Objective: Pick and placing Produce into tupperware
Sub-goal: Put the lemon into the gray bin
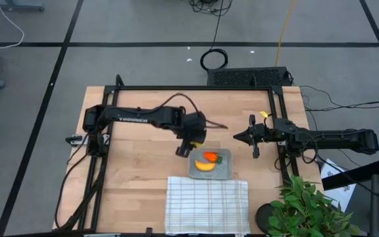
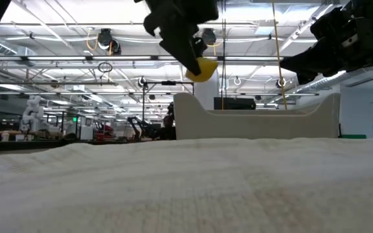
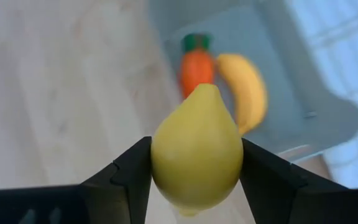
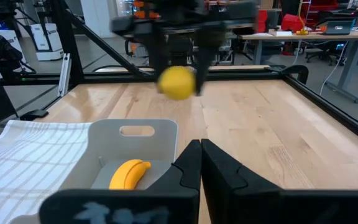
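My left gripper (image 1: 191, 145) hangs above the table by the tupperware's left edge, shut on the yellow lemon (image 3: 196, 152), which also shows in the low view (image 2: 201, 68) and the right wrist view (image 4: 177, 83). The grey tupperware (image 1: 224, 172) stands on the wood. In it lie the orange carrot (image 1: 210, 157) with its green top and the banana (image 1: 204, 166); the left wrist view shows the carrot (image 3: 196, 70) and banana (image 3: 245, 90) side by side. My right gripper (image 1: 237, 137) is shut and holds nothing; it hovers to the right of the tupperware's far end. My left gripper pinches the lemon between its two fingers (image 3: 129, 177), one on each side of its widest part (image 3: 160, 155). The fingers come from above, pointing down. The lemon is lifted clear of the table, its pointed end (image 3: 207, 90) toward the tupperware.
A white checked cloth (image 1: 207, 204) lies at the table's near edge, touching the tupperware's near side. A potted plant (image 1: 308, 210) stands at the near right corner. Bare wood (image 1: 137, 171) lies left of the tupperware. A black frame (image 1: 196, 87) runs round the table's far side.
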You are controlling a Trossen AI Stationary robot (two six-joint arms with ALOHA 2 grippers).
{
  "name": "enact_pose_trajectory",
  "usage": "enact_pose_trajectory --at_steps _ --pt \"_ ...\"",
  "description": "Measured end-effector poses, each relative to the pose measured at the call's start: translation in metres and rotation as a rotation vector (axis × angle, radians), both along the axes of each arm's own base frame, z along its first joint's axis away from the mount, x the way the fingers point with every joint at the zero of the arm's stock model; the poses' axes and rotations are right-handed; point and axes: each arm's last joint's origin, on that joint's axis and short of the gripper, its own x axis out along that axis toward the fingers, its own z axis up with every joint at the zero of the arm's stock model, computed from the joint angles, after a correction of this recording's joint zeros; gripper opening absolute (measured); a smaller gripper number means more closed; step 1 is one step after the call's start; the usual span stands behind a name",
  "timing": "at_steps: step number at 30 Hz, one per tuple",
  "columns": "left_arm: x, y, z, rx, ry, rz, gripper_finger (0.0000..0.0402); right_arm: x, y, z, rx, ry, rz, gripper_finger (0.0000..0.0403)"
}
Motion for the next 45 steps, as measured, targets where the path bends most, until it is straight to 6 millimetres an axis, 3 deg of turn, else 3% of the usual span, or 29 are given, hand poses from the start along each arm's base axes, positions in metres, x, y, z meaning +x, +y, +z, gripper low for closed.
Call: enact_pose_trajectory --at_steps 7,12,18,25,28,34,45 --pt "0.004 -0.035 0.002 0.09 -0.074 -0.239 0.0202 0.0 0.0 0.0 0.0 0.0 0.0 0.0" --pt "0.01 -0.047 0.007 0.139 -0.173 -0.345 0.0199 0.0 0.0 0.0 0.001 0.001 0.0 0.0" --pt "0.02 -0.045 0.002 0.16 -0.226 -0.36 0.0195 0.0 0.0 0.0 0.007 0.001 0.0 0.0" --pt "0.039 -0.04 -0.04 0.162 -0.156 -0.374 0.0194 0.0 0.0 -0.001 0.01 0.014 0.0 0.0" --pt "0.041 -0.041 -0.049 0.177 -0.142 -0.408 0.0194 0.001 0.0 -0.002 0.01 0.018 0.0 0.0" --pt "0.041 -0.046 -0.049 0.196 -0.151 -0.452 0.0196 0.001 0.0 -0.002 0.007 0.02 0.0 0.0" --pt "0.042 -0.05 -0.048 0.042 -0.139 -0.3 0.0197 0.001 0.0 -0.002 0.0 0.018 0.001 0.0"
